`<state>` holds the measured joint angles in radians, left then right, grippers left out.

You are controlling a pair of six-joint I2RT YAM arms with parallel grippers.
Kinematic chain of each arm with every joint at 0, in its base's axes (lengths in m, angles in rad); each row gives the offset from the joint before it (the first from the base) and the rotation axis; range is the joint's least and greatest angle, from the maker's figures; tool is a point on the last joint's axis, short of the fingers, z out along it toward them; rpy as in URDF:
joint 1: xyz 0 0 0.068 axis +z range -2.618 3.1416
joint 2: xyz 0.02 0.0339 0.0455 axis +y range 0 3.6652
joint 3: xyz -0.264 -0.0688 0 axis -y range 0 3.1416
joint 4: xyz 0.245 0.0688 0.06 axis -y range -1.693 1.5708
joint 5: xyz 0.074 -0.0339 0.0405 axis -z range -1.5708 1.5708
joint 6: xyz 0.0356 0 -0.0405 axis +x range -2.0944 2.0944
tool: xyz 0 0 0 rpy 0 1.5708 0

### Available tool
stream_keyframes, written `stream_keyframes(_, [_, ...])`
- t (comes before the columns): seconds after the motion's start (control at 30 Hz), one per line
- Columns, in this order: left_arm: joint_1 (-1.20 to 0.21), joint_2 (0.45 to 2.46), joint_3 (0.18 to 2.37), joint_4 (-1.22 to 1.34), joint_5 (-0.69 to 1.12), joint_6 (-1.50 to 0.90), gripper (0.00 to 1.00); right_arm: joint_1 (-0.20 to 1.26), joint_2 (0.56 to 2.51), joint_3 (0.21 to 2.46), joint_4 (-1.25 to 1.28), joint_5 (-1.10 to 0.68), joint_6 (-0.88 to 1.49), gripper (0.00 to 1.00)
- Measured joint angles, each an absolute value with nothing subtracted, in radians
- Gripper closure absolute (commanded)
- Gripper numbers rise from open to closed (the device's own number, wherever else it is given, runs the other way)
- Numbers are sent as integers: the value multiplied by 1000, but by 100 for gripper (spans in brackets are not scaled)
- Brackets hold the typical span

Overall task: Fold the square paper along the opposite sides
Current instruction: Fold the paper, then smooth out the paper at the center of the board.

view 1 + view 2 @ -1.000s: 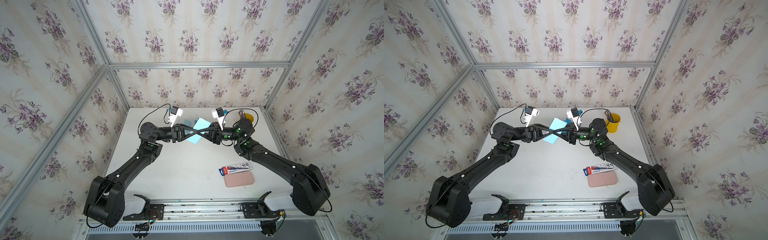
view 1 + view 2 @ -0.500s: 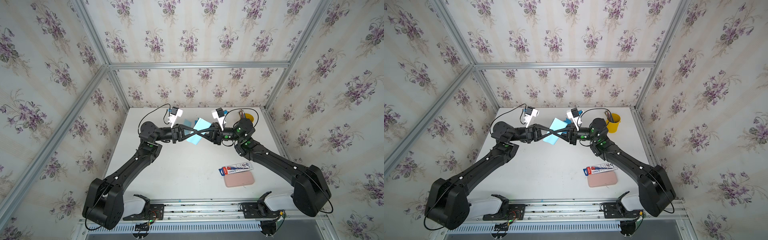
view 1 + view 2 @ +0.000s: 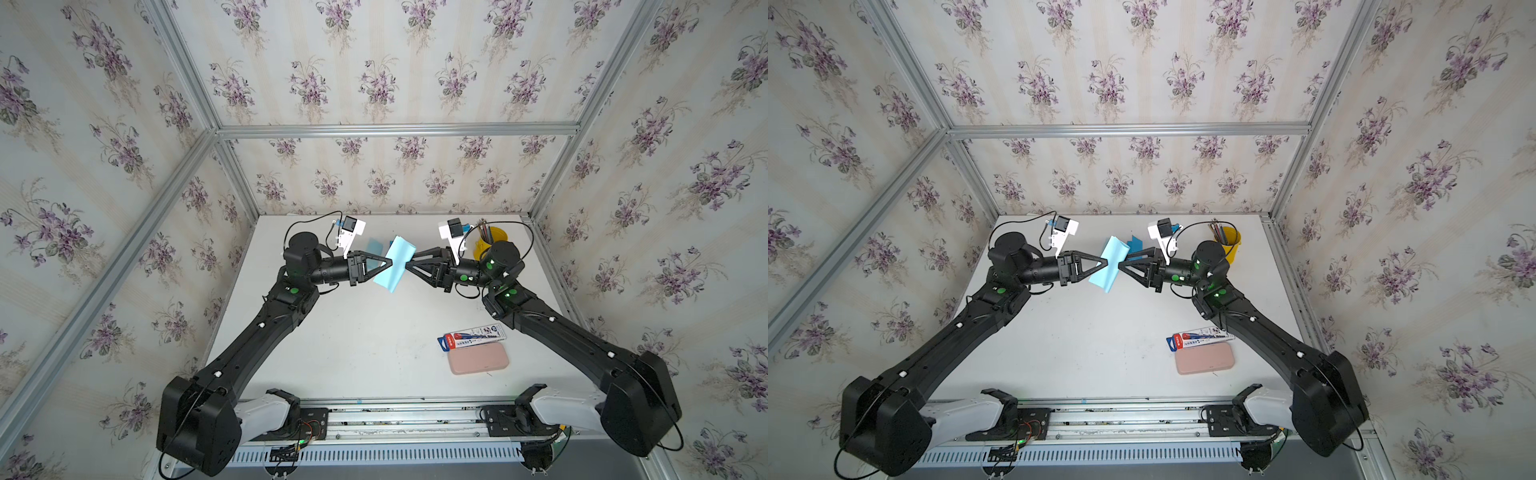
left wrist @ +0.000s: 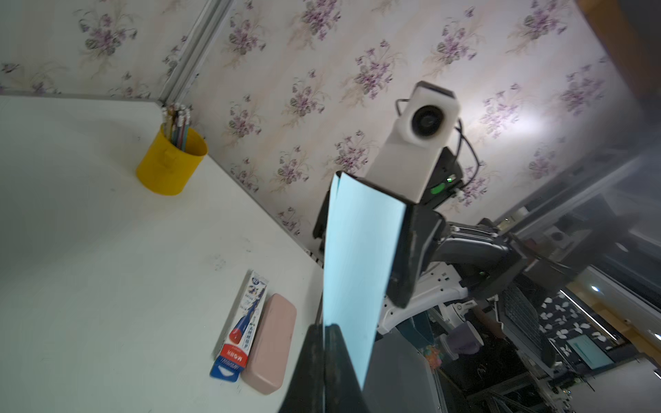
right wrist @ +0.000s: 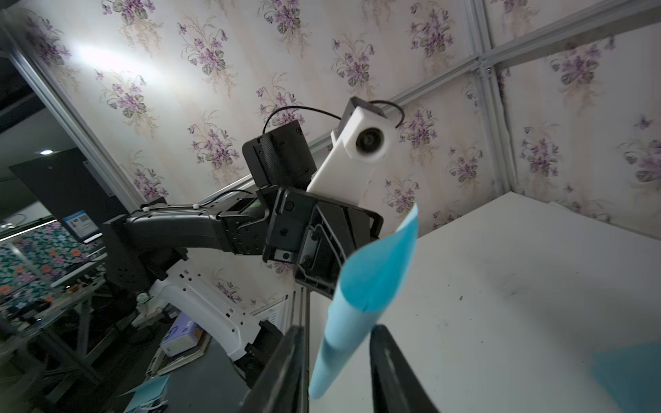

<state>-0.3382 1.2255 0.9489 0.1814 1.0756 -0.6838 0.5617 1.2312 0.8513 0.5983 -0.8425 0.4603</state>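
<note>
The light blue square paper (image 3: 395,266) (image 3: 1111,264) hangs in the air over the far middle of the table, bent over on itself into a loose curved fold. My left gripper (image 3: 390,262) (image 4: 324,327) is shut on the two free edges of the paper (image 4: 357,257), which rises from its fingertips. From the opposite side my right gripper (image 3: 409,266) (image 5: 338,330) faces it. Its jaws stand open on either side of the rounded bend of the paper (image 5: 372,282), apart from it.
A second blue sheet (image 3: 375,245) (image 5: 629,372) lies flat on the white table behind the held one. A yellow cup of pencils (image 3: 486,245) stands at the back right. A pink case (image 3: 478,362) and a red-and-blue packet (image 3: 471,336) lie at the front right.
My left gripper has closed onto the paper. My right gripper has opened its jaws and let go of it. The two grippers' tips, overlapped before, now stand a little apart.
</note>
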Motion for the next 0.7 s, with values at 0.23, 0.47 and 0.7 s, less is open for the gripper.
stream_keyframes(0.23, [-340,1337,981,-332,895,-397,100,618,1155,708,437,-582,303,72])
stream_keyframes(0.47, [-343,1554,1057,-605,754,-227,100,758,1187,599,405,-320,180,88])
stream_keyframes(0.7, [-347,1716,1156,-736,638,-138,100,910,1284,495,532,-90,59,95])
